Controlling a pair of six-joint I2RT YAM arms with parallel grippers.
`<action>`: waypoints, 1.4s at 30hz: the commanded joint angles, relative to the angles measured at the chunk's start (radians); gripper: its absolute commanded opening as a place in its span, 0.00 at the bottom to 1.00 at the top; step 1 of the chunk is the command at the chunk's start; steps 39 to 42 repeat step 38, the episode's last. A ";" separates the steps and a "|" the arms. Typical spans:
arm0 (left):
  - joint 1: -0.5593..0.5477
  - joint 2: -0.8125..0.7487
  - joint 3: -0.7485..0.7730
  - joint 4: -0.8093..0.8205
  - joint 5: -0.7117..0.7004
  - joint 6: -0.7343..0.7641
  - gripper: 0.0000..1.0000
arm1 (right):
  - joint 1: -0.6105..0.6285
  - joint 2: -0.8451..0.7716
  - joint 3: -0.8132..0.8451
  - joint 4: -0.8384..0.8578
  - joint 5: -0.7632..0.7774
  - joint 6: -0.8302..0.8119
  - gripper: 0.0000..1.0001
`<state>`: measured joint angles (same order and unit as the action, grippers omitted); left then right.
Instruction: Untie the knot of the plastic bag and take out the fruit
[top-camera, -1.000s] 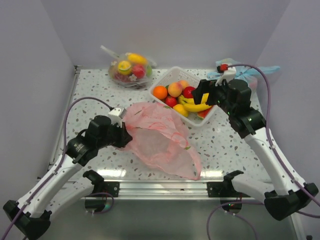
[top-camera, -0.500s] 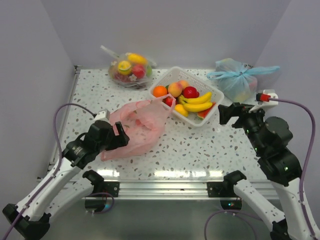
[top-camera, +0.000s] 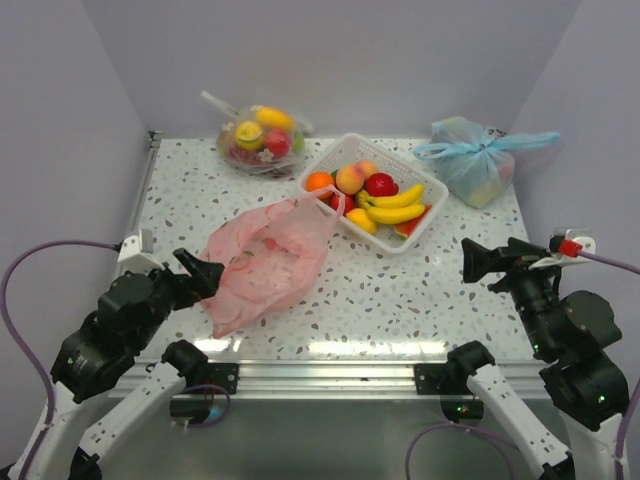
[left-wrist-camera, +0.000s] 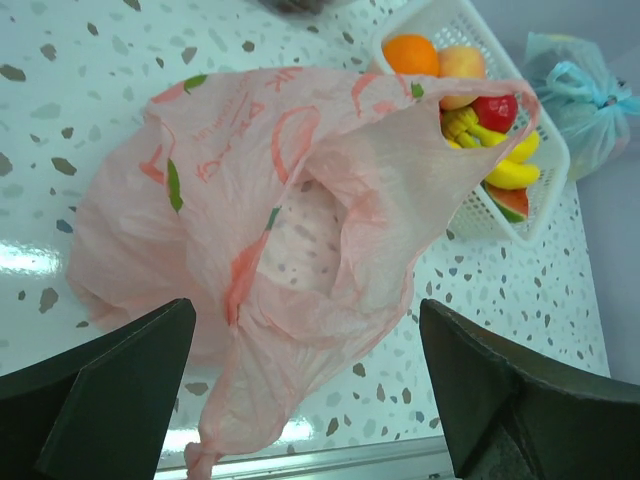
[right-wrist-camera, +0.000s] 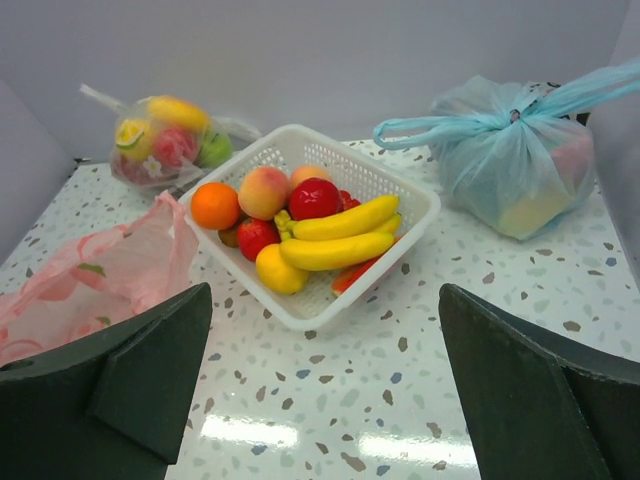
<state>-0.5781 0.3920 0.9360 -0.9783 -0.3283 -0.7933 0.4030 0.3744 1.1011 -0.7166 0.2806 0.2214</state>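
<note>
Pink plastic bag (left-wrist-camera: 270, 230) limp just ahead of my left gripper (top-camera: 202, 272), jaws apart. Film thin, slippery, featherlight; I'd pinch its bunched near edge. My right gripper (top-camera: 480, 260) likewise apart.

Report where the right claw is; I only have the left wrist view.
Observer: The right claw is open and empty, above the table's right side, apart from the basket.
Operator: Check behind the basket.
Observer: A clear bag with fruit inside lies at the back left.
Operator: Name what the pink bag hides in the basket.
Observer: A yellow fruit and a small red apple along its near left side.
</note>
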 joint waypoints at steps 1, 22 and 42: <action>0.000 -0.079 0.061 -0.036 -0.104 0.032 1.00 | 0.000 -0.046 -0.021 -0.032 0.029 -0.010 0.99; 0.000 -0.246 0.096 -0.036 -0.331 0.000 1.00 | 0.000 -0.235 -0.142 -0.057 0.123 -0.017 0.99; 0.001 -0.211 0.050 0.030 -0.342 0.012 1.00 | 0.000 -0.210 -0.139 -0.015 0.117 -0.047 0.99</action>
